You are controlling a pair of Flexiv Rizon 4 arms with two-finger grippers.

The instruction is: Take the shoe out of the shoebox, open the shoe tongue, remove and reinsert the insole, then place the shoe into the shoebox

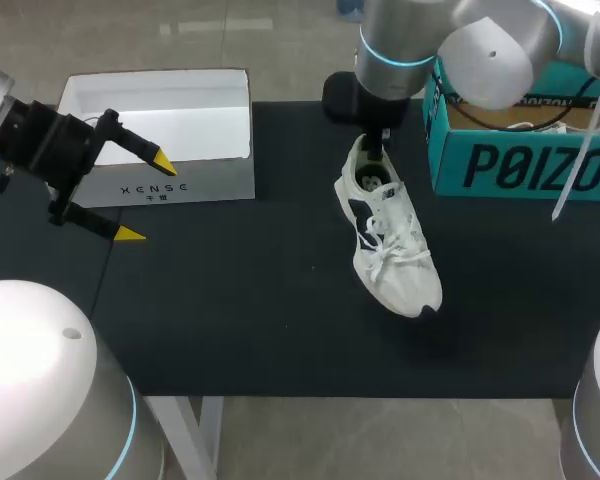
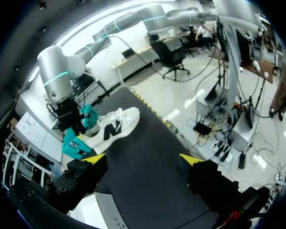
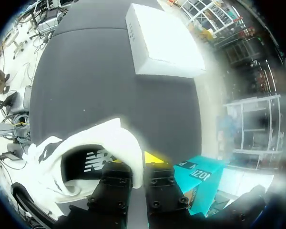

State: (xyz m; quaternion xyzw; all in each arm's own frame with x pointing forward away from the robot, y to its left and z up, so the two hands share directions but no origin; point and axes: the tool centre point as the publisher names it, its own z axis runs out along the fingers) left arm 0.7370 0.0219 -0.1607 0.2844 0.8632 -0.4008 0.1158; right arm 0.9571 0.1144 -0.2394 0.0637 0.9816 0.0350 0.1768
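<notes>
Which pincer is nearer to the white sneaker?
Right. The right pincer grips the white sneaker at its heel; the left pincer is open, far off, by the white box.

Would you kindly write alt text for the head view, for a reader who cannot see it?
The right gripper grips a white sneaker by its heel over a black table, toe toward the near edge. The left gripper hangs open beside an open white box at the far left; a teal box stands far right.
</notes>
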